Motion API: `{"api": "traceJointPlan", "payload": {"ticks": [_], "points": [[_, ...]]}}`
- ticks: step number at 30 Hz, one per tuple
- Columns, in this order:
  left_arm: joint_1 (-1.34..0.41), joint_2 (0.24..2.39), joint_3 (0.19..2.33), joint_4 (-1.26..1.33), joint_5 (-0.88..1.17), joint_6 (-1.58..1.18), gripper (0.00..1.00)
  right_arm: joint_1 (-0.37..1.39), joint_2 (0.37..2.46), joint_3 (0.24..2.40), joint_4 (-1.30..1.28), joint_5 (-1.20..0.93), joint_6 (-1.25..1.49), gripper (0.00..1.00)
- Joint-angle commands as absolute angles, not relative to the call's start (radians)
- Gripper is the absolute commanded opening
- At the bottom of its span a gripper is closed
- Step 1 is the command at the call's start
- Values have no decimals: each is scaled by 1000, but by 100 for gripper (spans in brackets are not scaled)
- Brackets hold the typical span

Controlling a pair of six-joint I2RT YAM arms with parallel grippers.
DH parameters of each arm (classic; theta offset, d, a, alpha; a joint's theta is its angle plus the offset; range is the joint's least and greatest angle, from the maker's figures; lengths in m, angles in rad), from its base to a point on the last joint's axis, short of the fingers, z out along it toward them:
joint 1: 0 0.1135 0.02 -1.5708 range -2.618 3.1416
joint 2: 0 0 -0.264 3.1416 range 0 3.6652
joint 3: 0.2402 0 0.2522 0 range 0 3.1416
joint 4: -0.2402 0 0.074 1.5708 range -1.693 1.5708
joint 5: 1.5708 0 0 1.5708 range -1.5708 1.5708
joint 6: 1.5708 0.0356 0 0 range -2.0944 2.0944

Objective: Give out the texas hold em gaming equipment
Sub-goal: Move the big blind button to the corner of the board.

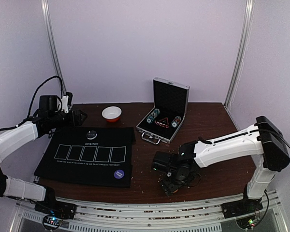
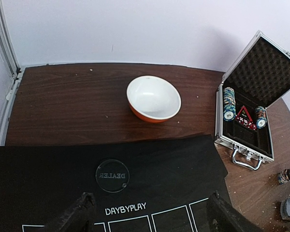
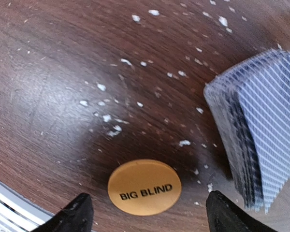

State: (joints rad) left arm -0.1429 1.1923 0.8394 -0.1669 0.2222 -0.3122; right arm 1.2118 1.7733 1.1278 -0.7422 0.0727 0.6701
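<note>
In the right wrist view, an orange disc [image 3: 144, 187] marked BIG BLIND lies flat on the wood, with a small deck of grey-blue-backed cards [image 3: 261, 140] to its right. My right gripper [image 3: 145, 215] is open just above the disc, one finger on each side and neither touching it. From above, that gripper [image 1: 171, 186] is low at the table's front, right of the mat. My left gripper [image 2: 150, 212] is open and empty over the mat's far edge, near a clear DEALER disc [image 2: 112, 175]. A purple disc [image 1: 118, 174] lies on the mat's near right corner.
A black felt mat [image 1: 87, 164] with card outlines covers the left half of the table. An open metal case [image 1: 164, 113] holding striped chip stacks [image 2: 229, 103] stands behind the centre. A white bowl [image 2: 153, 98] sits beyond the mat. White crumbs dot the wood.
</note>
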Motion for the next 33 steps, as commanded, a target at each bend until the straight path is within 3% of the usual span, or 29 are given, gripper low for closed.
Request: {"api": "traceJointPlan", "payload": {"ticks": [1,15,33], "points": [[-134,1193,834,-143,226,-305,81,1207,1822,1143,-703,20,622,79],[-135,1201,836,-143,236,-308,82,1255,1846,1134,-676,-111,536,59],[-134,1196,836,-143,236,-308,82,1447,1932,1250,-721,-236,411,50]]}}
